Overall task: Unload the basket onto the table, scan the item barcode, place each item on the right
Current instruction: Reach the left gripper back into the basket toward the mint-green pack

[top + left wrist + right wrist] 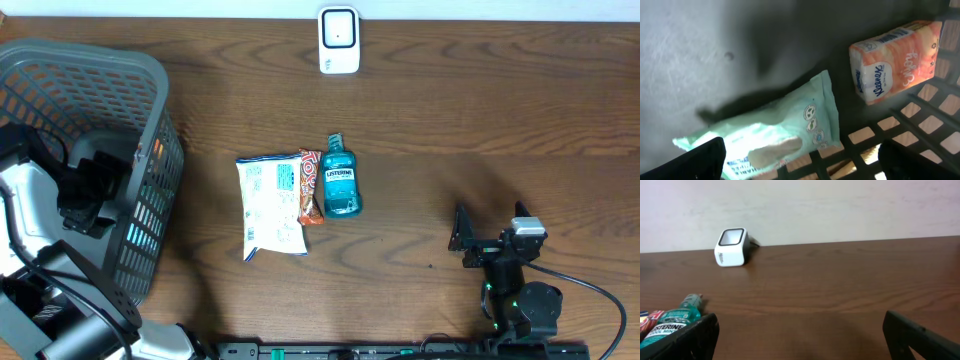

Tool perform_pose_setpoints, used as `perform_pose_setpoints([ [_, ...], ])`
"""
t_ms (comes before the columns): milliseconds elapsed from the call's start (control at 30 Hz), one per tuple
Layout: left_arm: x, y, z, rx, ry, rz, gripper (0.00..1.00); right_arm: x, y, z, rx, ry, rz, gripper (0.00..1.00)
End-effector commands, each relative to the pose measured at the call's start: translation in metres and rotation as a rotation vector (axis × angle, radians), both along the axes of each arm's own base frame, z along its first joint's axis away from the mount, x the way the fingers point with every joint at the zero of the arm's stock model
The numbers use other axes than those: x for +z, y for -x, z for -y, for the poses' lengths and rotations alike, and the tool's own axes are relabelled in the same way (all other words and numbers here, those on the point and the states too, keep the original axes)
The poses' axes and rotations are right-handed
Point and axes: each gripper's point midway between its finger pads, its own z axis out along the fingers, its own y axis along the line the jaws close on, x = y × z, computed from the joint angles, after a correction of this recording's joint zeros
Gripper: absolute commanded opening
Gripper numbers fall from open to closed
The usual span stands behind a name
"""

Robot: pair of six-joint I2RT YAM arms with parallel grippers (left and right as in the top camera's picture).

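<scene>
Hanging wide-spread in the basket (100,50), the left pincer (807,160) should centre over the wipes pack (780,130); right pincer (800,337) gapes too.

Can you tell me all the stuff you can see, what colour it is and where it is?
table: one, brown wood, under everything
basket: one, grey, left side of the table
tissue pack: one, orange, inside the basket
wipes pack: one, pale green, inside the basket near the tissue pack
scanner: one, white, middle of the table's far edge
snack bag: one, white with green print, middle of the table
small packet: one, orange-red, between the snack bag and the mouthwash bottle
mouthwash bottle: one, blue-green, lying flat to the right of the small packet
left gripper: one, black, open, inside the basket above the wipes pack
right gripper: one, black, open, near edge on the right, holding nothing
</scene>
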Motion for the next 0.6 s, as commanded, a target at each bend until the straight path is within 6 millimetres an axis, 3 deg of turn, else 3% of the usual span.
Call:
perform_pose_setpoints([
  [0,-0.006,-0.001,0.002,-0.109,-0.014,0.013,0.98,-0.002,0.0,-0.001,0.004,-0.001,-0.006,0.99],
  [300,-0.026,0.002,0.024,-0.149,0.014,-0.025,0.98,-0.002,0.0,-0.001,0.004,-0.001,-0.006,0.99],
  [567,-0.059,0.027,0.018,-0.046,-0.051,-0.149,0.98,-0.002,0.0,-0.001,0.004,-0.001,-0.006,0.99],
])
